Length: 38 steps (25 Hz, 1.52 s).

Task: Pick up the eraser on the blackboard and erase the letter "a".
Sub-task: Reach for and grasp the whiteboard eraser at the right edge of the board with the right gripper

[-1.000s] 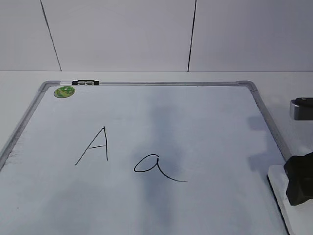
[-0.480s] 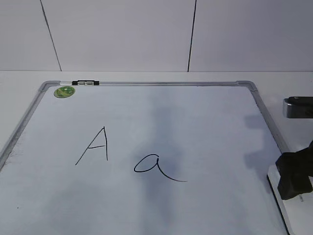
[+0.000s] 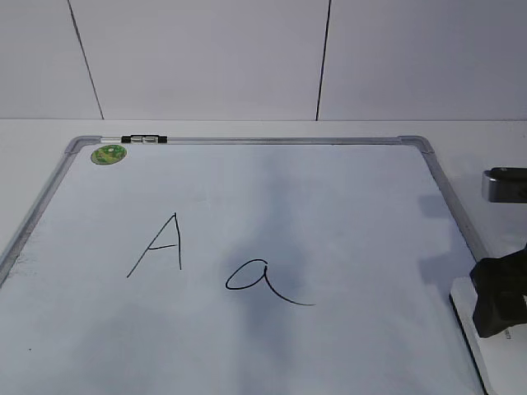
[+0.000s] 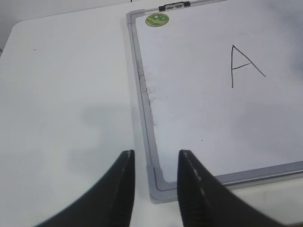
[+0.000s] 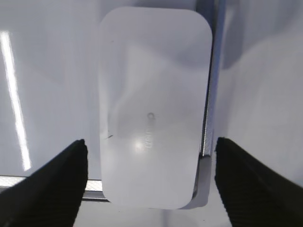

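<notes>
The eraser (image 5: 154,94), a white rounded block, lies on the near right corner of the blackboard (image 3: 247,141), over its silver frame (image 5: 212,71). In the exterior view the eraser (image 3: 494,362) shows at the bottom right, partly under my right gripper (image 3: 498,300). My right gripper (image 5: 150,142) is wide open, with one finger on each side of the eraser and not touching it. The letter "a" (image 3: 259,280) is written near the board's middle. My left gripper (image 4: 155,156) is open and empty above the board's near left corner (image 4: 158,187).
A capital "A" (image 3: 160,247) is written left of the "a"; it also shows in the left wrist view (image 4: 244,64). A green sticker (image 3: 109,154) and a small marker (image 3: 142,139) sit at the board's far left edge. A grey part of the right arm (image 3: 504,184) hangs beyond the right frame.
My right gripper shifted a little to the left and then back to the right over the eraser. The board, the letters and the eraser have not moved.
</notes>
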Each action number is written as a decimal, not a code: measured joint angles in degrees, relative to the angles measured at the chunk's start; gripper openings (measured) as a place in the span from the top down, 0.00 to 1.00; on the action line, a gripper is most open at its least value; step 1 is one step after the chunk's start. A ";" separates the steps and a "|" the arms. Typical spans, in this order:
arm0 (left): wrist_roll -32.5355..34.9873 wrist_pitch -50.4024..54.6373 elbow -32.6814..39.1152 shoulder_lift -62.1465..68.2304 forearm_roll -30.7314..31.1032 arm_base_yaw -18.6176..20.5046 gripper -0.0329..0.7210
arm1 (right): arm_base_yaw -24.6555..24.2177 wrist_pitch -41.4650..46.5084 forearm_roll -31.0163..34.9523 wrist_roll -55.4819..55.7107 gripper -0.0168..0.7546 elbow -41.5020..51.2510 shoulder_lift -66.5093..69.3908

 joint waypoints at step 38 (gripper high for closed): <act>0.00 0.00 0.00 0.00 0.00 0.00 0.65 | -0.47 -2.45 1.45 -2.23 0.13 0.00 5.45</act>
